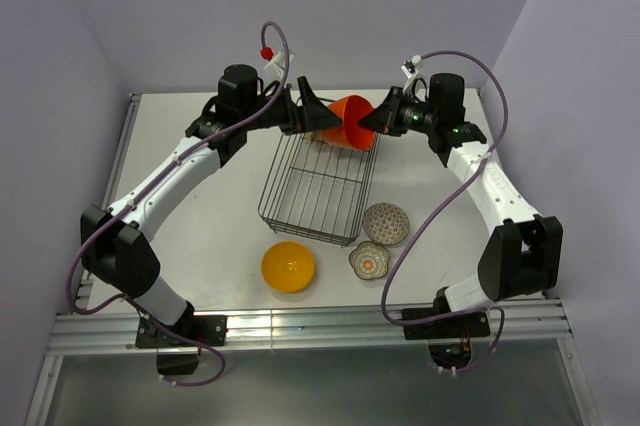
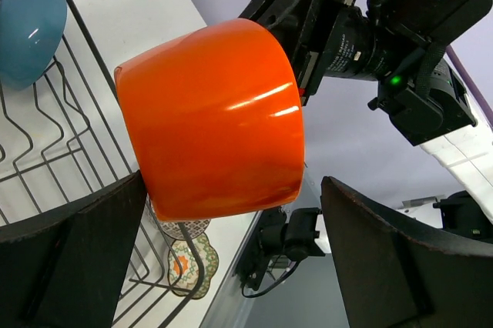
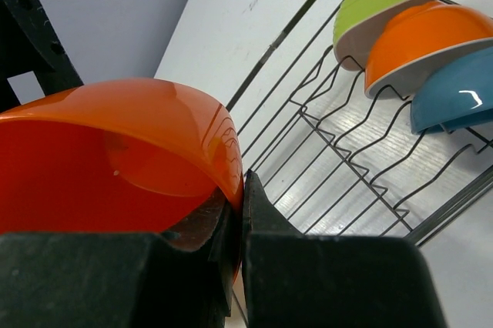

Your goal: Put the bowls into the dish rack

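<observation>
Over the far end of the wire dish rack (image 1: pixel 318 191), the right gripper (image 1: pixel 368 122) was clenched on the rim of a red-orange bowl (image 1: pixel 347 122), holding it tipped on its side, up off the white table (image 1: pixel 200 236). Seen from the right wrist, the two black fingers were pinched tight with the bowl's wall between them, one inside and one outside.

The left gripper (image 1: pixel 318 114) faced it from the other side, jaws spread wide and grasping nothing. The bowl's glossy outer wall filled the left wrist view just ahead of the two open fingers (image 2: pixel 69 259). I could not tell whether either finger touched it.

Three bowls stood on edge among the rack's wires, close together in a row. A lime-green bowl (image 3: pixel 377 8) came first, then an orange bowl with a pale inside (image 3: pixel 427 39), then a blue bowl (image 3: pixel 454 97). From overhead I could not make them out.

Three more bowls lay on the table outside the rack, by its near end. A yellow bowl (image 1: pixel 288 266) sat open side up off the near left corner. A grey patterned bowl (image 1: pixel 386 223) rested just beside the near right corner. A small scalloped floral bowl (image 1: pixel 369 260) lay near that one, a little closer to the arm bases.
</observation>
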Available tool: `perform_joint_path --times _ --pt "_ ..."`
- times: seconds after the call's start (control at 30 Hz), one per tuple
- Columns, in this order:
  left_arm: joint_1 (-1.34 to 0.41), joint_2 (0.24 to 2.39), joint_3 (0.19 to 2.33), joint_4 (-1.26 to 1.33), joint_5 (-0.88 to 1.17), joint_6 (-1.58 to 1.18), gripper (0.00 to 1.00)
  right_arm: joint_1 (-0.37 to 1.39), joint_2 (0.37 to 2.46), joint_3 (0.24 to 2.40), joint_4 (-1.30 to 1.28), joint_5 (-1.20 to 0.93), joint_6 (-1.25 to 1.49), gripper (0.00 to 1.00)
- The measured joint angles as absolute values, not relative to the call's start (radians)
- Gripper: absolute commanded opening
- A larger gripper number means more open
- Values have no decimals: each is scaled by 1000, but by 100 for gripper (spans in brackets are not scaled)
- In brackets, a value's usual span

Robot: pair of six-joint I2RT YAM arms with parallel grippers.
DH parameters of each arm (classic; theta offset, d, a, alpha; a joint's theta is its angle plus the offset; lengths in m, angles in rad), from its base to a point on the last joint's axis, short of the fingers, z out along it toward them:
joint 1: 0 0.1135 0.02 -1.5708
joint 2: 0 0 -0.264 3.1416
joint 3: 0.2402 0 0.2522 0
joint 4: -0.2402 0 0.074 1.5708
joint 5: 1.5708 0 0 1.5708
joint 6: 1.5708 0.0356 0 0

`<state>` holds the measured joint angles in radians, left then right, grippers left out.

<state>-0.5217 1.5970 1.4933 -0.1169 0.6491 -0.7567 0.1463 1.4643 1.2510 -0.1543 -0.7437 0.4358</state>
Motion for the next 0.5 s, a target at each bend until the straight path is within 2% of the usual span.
perform_joint_path --times 0.5 --pt "-532 1601 1502 -134 629 -748 99 164 1455 1251 -152 -707 404 0"
